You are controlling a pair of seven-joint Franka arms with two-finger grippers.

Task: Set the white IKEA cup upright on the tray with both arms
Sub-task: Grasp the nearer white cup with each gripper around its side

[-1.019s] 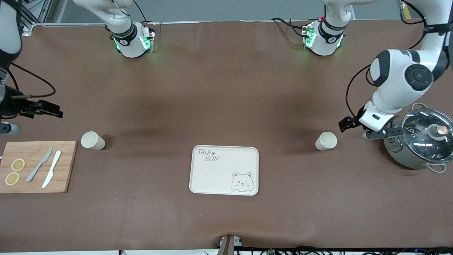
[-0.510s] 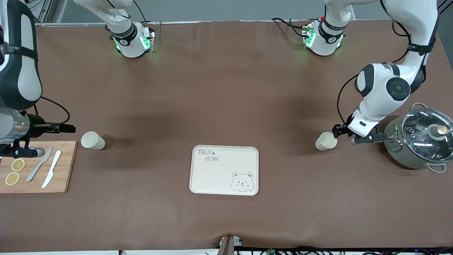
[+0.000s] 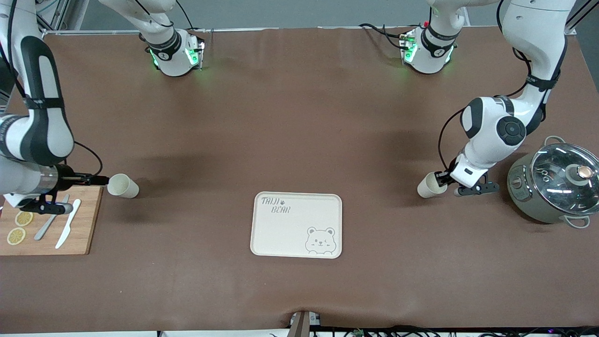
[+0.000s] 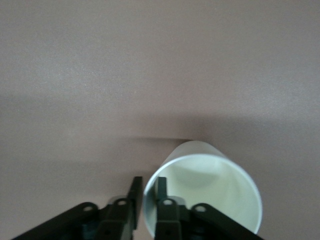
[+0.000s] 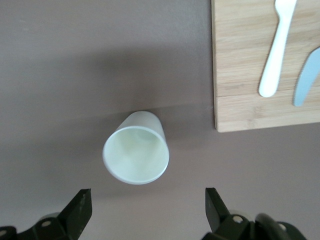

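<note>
Two white cups lie on their sides on the brown table. One cup (image 3: 124, 186) is toward the right arm's end, beside the cutting board. My right gripper (image 3: 104, 179) is open and still well above it; in the right wrist view the cup (image 5: 136, 153) lies ahead of the gripper (image 5: 148, 212), clear of both fingers. The other cup (image 3: 427, 186) is toward the left arm's end. My left gripper (image 3: 441, 179) is at its rim: in the left wrist view the gripper (image 4: 148, 184) has one finger inside the cup (image 4: 210, 180) and one outside, closing on the wall. The cream bear tray (image 3: 281, 234) lies between the cups, nearer the camera.
A wooden cutting board (image 3: 89, 220) with two lemon slices (image 3: 19, 226), a grey knife and a white knife sits at the right arm's end. A grey pot with a glass lid (image 3: 557, 187) stands at the left arm's end, beside the left gripper.
Both arms have come down and in toward their cups. The left gripper has reached the rim of its cup. The right gripper is still coming down toward the other cup. Neither cup has moved.
</note>
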